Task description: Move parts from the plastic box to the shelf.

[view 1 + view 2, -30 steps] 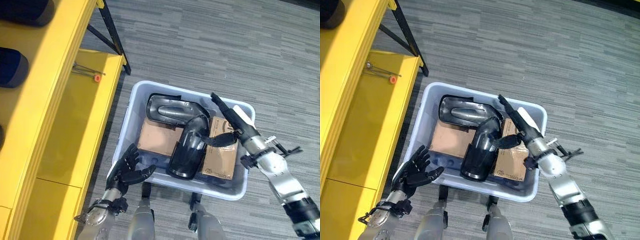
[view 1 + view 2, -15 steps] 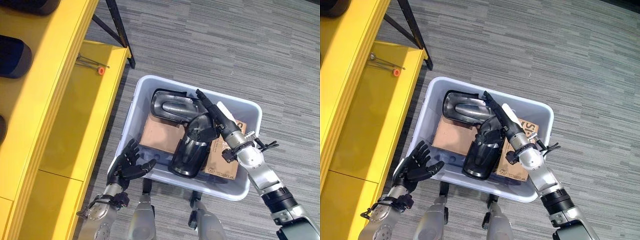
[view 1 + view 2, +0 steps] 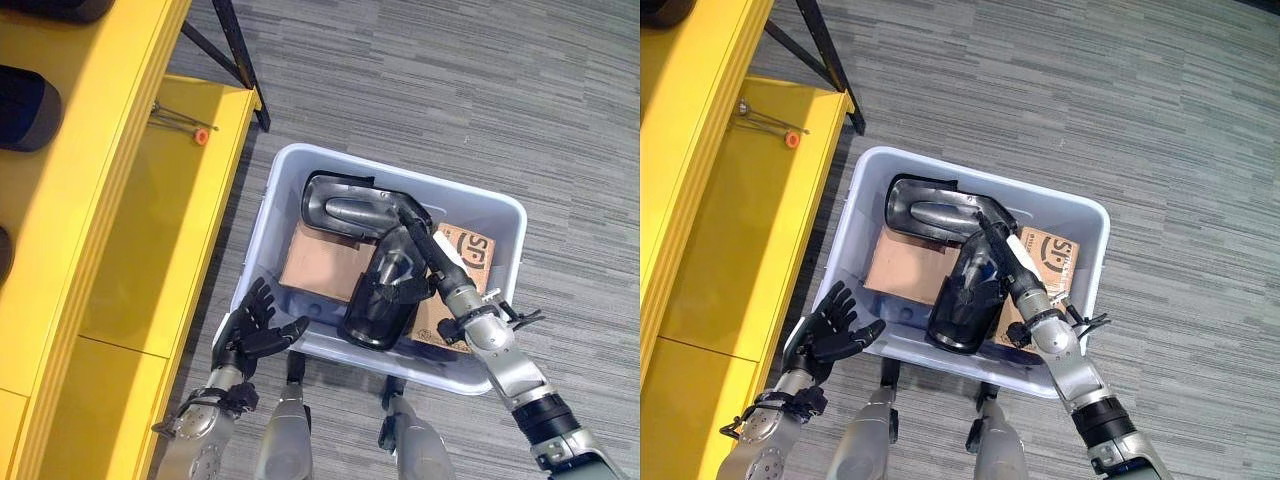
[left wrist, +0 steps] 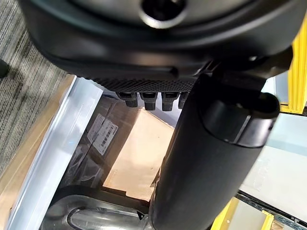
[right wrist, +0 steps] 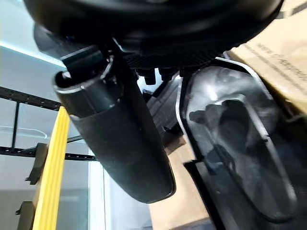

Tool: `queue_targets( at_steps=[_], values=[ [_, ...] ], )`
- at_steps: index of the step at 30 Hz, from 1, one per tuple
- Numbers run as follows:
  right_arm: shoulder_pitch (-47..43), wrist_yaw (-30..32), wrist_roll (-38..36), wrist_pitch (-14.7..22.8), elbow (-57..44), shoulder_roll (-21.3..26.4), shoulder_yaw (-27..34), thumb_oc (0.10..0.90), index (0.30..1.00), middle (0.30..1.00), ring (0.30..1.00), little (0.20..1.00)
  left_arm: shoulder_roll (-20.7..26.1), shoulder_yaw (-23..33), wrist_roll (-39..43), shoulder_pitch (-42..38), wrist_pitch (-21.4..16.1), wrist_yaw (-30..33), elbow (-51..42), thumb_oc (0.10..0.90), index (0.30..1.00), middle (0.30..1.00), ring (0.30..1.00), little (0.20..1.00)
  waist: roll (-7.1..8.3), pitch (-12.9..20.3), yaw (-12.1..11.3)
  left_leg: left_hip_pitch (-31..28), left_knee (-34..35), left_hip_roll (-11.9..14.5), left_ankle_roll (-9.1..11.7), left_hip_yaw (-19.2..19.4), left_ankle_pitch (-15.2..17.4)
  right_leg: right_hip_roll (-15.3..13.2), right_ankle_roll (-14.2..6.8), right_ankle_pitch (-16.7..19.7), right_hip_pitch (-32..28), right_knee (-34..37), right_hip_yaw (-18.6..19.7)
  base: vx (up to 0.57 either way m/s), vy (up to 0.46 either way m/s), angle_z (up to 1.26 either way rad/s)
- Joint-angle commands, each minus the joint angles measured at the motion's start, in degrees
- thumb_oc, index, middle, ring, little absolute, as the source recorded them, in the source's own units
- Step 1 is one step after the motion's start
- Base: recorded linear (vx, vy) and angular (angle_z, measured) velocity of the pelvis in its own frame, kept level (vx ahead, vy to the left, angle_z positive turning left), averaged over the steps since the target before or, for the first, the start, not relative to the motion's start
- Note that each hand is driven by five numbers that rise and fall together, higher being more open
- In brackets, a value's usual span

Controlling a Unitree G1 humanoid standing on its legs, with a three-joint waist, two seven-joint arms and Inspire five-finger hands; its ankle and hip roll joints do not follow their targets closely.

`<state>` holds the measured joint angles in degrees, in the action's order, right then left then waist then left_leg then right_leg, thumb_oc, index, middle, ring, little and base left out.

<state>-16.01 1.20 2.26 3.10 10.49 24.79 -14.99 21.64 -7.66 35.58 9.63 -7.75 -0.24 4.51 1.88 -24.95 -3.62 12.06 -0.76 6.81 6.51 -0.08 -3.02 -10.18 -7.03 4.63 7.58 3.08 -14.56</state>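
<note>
So the plastic box [image 3: 270, 215] sits on the grey carpet floor [image 3: 450, 90], right beside the yellow shelf [image 3: 110, 200] on the robot's left. Inside the box there are two black moulded parts. One is a glossy curved part [image 3: 345, 213] lying across the far end of the box, the other is a longer duct-shaped part [image 3: 385, 300] that runs from the middle toward the near wall, with its open mouth facing the near side. Both rest on flat brown cardboard [image 3: 318, 265], and another printed cardboard piece [image 3: 462, 255] lies on the right side of the box.

The right robot hand [image 3: 432, 262] reaches into the box from the near right. Its fingers are stretched out straight, held above the duct-shaped part and pointing at the curved one, thumb out to the side. It isn't wrapped around anything, just open and hovering over the part.

The left robot hand [image 3: 255, 330] is partly over the box, just by the near left corner, palm facing inward with fingers spread and relaxed, holding nothing.

On the shelf's lower level there's a thin metal tool with an orange tip [image 3: 185, 125] near the far end, well apart from the box.
</note>
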Motion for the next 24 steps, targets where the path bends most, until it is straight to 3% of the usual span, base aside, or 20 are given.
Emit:
queue_targets(
  at_steps=[1, 16, 24],
  values=[
    [-2.4, 1.3, 0.1, 3.9, -2.0, -1.0, 0.1, 0.900, 1.000, 1.000, 1.000, 1.000, 1.5, 2.2, -1.3, 1.7, -3.9, 0.5, -5.3, 0.900, 1.000, 1.000, 1.000, 1.000, 3.25, 2.3, 0.5, 3.7, -7.4, 2.2, -1.1, 1.8, 4.0, -7.5, -4.4, 0.5, 1.7, -4.6, 3.1, 0.00, 0.000, 0.00],
    [-2.2, 1.2, -7.2, 2.8, 7.2, -6.3, -4.4, 0.900, 1.000, 1.000, 1.000, 1.000, 2.4, 1.4, -1.9, 0.5, -4.1, 2.3, -5.0, 0.900, 1.000, 1.000, 1.000, 1.000, 2.82, 1.0, 0.2, 5.0, -7.5, 2.2, -1.1, 1.8, 3.4, -7.6, -4.3, 1.0, 2.8, -4.6, 3.1, -0.01, 0.001, -0.02],
    [-10.9, 5.5, -8.3, 2.4, 15.5, -7.5, -4.4, 0.900, 1.000, 1.000, 1.000, 1.000, 3.3, -0.1, -1.2, 0.1, -4.4, 2.6, -6.0, 0.900, 1.000, 1.000, 1.000, 1.000, 1.87, -0.3, -1.2, 6.2, -7.6, 1.8, -1.2, 1.4, 2.9, -7.7, -4.3, 1.3, 3.6, -4.6, 2.7, -0.02, -0.007, 0.06]
  ],
)
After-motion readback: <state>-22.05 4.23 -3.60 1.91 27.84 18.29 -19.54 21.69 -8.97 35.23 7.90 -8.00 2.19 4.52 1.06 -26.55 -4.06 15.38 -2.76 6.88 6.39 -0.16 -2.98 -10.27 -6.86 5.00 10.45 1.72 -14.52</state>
